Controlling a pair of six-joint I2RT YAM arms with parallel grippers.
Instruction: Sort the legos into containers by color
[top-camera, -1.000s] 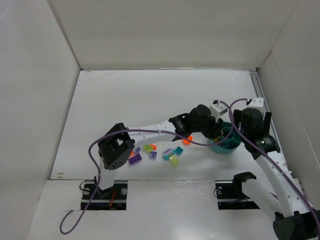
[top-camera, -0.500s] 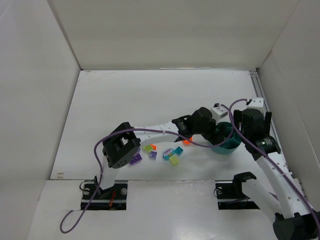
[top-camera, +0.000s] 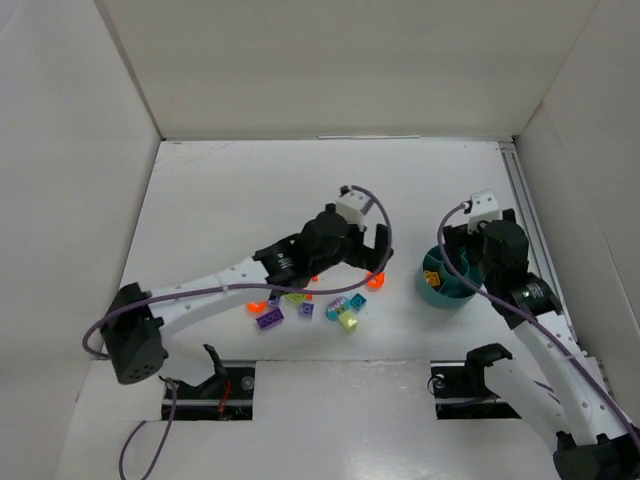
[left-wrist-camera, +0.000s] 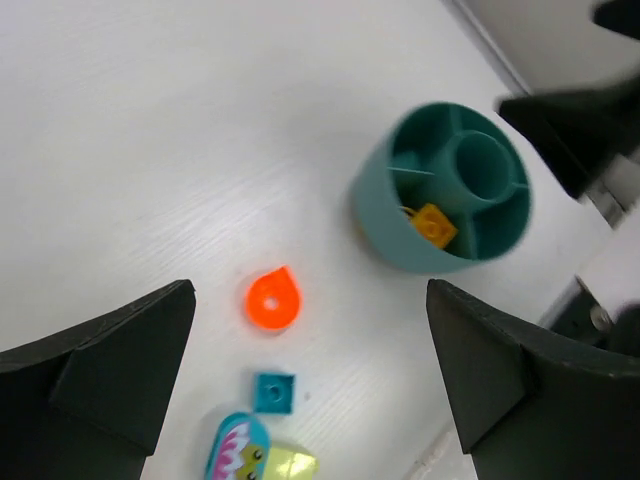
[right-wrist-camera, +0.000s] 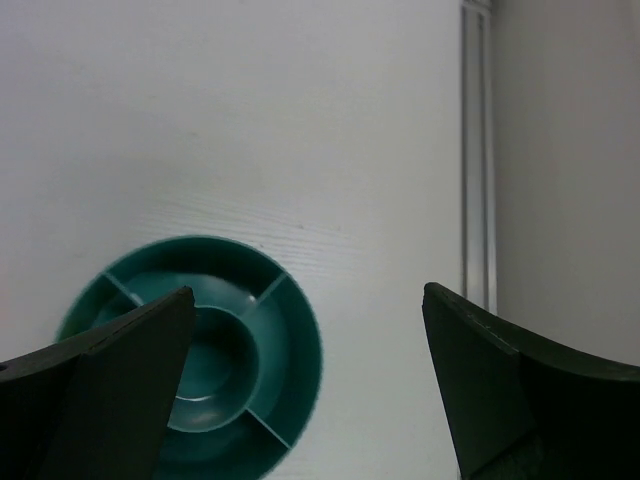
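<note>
The teal bowl with its wedge containers stands at the right. One wedge holds an orange-yellow lego. My left gripper hangs open and empty over the table, left of the bowl. Below it lie an orange teardrop lego, a small teal square, a teal piece with pink teeth and a yellow-green brick. More legos, purple, lime and orange, lie further left. My right gripper is open above the bowl's far side, holding nothing.
White walls enclose the table on three sides. A metal rail runs along the right wall, close to the bowl. A purple cable trails along the left arm above the loose bricks.
My left gripper has opened and pulled back from over the bowl to the left, leaving an orange-yellow brick in a wedge. The right arm shifted slightly.
</note>
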